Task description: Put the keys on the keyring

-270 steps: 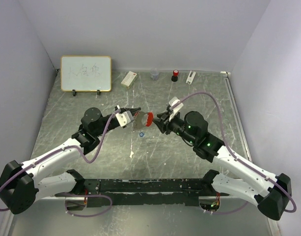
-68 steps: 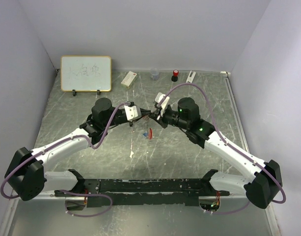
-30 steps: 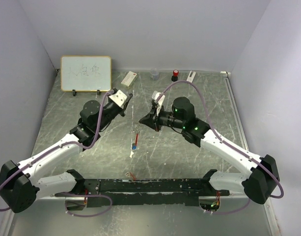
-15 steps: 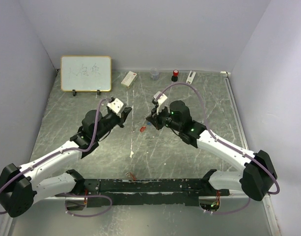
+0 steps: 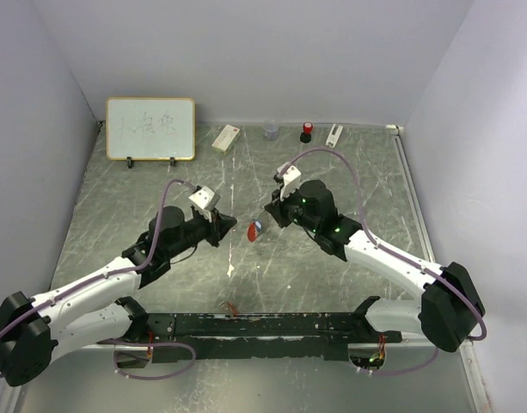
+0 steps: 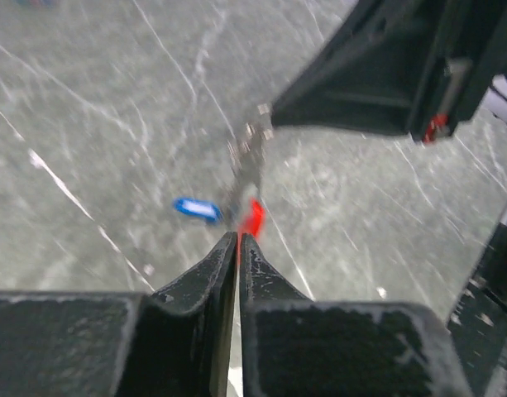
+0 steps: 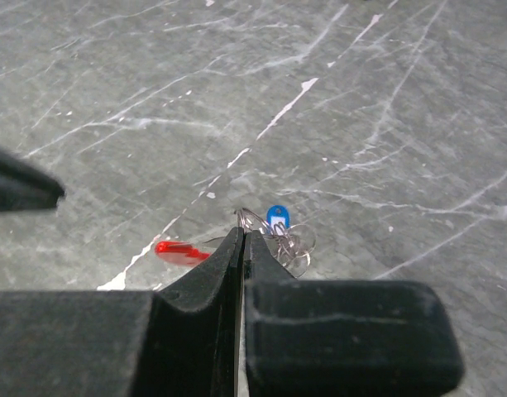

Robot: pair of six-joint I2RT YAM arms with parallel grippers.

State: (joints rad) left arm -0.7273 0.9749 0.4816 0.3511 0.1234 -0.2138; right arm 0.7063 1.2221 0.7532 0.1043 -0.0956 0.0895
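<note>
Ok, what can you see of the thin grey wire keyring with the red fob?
The keyring is a small tangle of thin grey wire loops, pinched at one end by the shut right gripper. Its red oblong fob trails off to one side; a blue-headed key lies against the loops. The shut left gripper is near but apart from it. The keyring is held up above the table.

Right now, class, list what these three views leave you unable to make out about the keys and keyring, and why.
1. Top view: the keyring is too small to show any threading.
2. Left wrist view: motion blur; the red piece could be fob or key.
3. Right wrist view: the right gripper, shut on the ring, covers part of it; the blue key shows no blade.
4. Top view: whiteboard writing too faint.
</note>
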